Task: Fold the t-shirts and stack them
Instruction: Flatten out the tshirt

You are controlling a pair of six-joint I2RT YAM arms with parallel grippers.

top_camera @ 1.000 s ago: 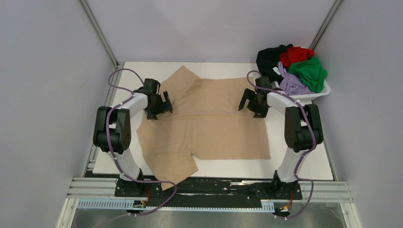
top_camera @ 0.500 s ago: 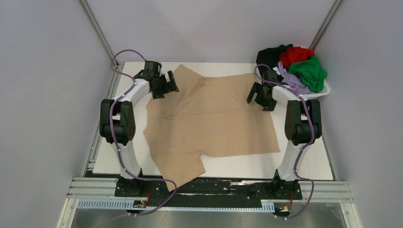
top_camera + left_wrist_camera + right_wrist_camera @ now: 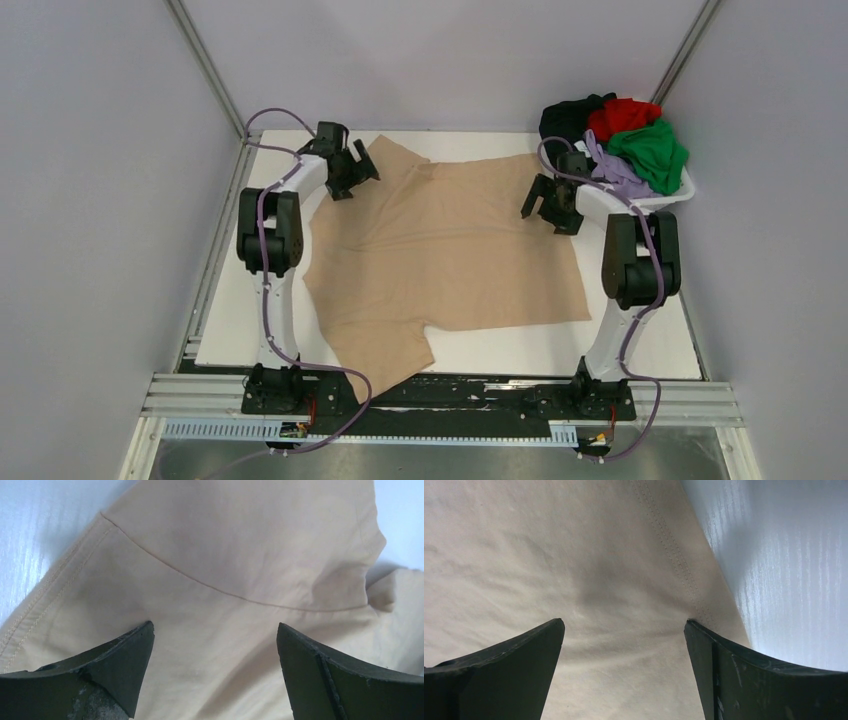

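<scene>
The tan t-shirt [image 3: 445, 250] lies spread flat on the white table, one sleeve at the far left, one at the near left. My left gripper [image 3: 358, 175] is open over the far-left sleeve; the left wrist view shows the sleeve seam on the tan cloth [image 3: 220, 555] between its fingers [image 3: 115, 660]. My right gripper [image 3: 548, 205] is open over the shirt's far-right hem; the right wrist view shows the stitched hem [image 3: 674, 555] and cloth between its fingers [image 3: 524, 655]. Black [image 3: 565, 120], red [image 3: 622, 115], green [image 3: 652, 152] and lavender [image 3: 615, 178] shirts are piled at the far right.
The white plastic basket [image 3: 668, 198] holding the pile stands at the table's far right corner, close behind my right arm. Grey walls enclose the table [image 3: 640, 345] on three sides. A metal rail runs along the near edge.
Both grippers moved away from me and the tan shirt shifted slightly to the right. The left gripper went furthest, to the far-left sleeve. In the last half second only the left arm shifted slightly.
</scene>
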